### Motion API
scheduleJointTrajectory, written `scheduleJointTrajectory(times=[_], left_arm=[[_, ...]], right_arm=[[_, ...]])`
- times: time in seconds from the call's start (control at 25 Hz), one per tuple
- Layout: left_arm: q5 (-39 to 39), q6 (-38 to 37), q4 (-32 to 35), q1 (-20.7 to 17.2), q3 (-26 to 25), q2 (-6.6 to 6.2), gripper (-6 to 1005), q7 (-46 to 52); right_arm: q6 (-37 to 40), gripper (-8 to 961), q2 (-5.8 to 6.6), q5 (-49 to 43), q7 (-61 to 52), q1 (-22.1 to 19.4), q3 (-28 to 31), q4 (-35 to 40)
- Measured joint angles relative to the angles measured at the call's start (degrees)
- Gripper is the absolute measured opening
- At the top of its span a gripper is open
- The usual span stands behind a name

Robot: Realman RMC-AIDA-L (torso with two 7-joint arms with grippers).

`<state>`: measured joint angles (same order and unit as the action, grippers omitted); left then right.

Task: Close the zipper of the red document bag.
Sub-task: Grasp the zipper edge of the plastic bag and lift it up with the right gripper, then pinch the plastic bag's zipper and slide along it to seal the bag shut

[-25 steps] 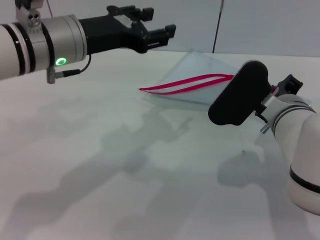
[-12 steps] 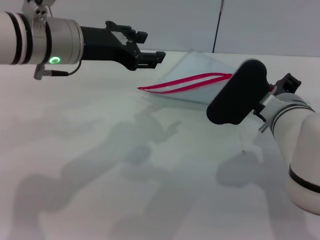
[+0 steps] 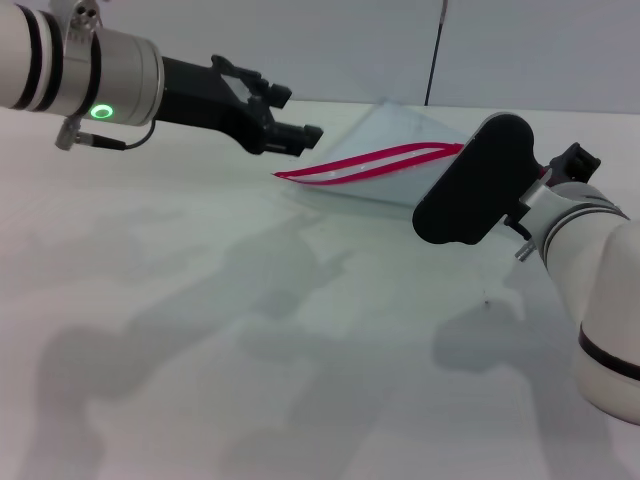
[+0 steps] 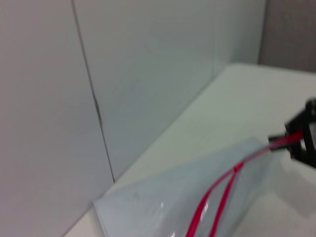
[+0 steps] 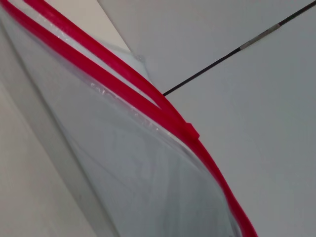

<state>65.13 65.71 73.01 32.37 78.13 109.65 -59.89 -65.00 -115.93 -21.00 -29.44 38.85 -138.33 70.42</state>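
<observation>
The red document bag [image 3: 395, 128] is a translucent pale pouch held tilted above the white table [image 3: 200, 300], also seen in the left wrist view [image 4: 163, 197] and the right wrist view [image 5: 148, 182]. Its zipper [image 3: 370, 163] shows as two separated red strips that meet at a small slider [image 5: 190, 131] near the right end. My left gripper [image 3: 295, 118] is open, just above the bag's left tip and apart from it. The black wrist housing [image 3: 475, 185] hides my right gripper in the head view. In the left wrist view my right gripper [image 4: 301, 140] is pinched on the zipper's end.
A pale wall with a dark vertical seam [image 3: 434, 50] stands right behind the table's back edge. Shadows of both arms fall on the tabletop in front.
My left gripper has come down, from well above the bag to just over its left tip. The right arm and the bag have barely moved.
</observation>
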Motion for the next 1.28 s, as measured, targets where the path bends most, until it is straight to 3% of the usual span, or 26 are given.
scheduleJointTrajectory(times=[0.52, 0.72, 0.96, 1.28], left_arm=[[-12.3, 9.0, 0.6, 6.3, -0.1, -0.33, 664, -3.2], [-15.2, 10.5, 2.6, 8.0, -0.1, -0.46, 609, -3.6], [-20.9, 12.0, 7.4, 9.0, 0.3, 0.57, 610, -3.6], [-25.2, 12.9, 8.0, 12.4, 2.2, 2.17, 610, -4.9]], right_arm=[[0.6, 52, -0.17, 0.0, 0.0, -0.1, -0.3, 1.9], [0.7, 52, -0.17, 0.0, 0.4, -0.1, -0.3, 1.9], [1.7, 52, -0.14, 0.6, 1.4, -0.1, -0.5, 2.6], [3.1, 51, 0.0, 2.3, 3.1, 0.0, 0.0, 4.0]])
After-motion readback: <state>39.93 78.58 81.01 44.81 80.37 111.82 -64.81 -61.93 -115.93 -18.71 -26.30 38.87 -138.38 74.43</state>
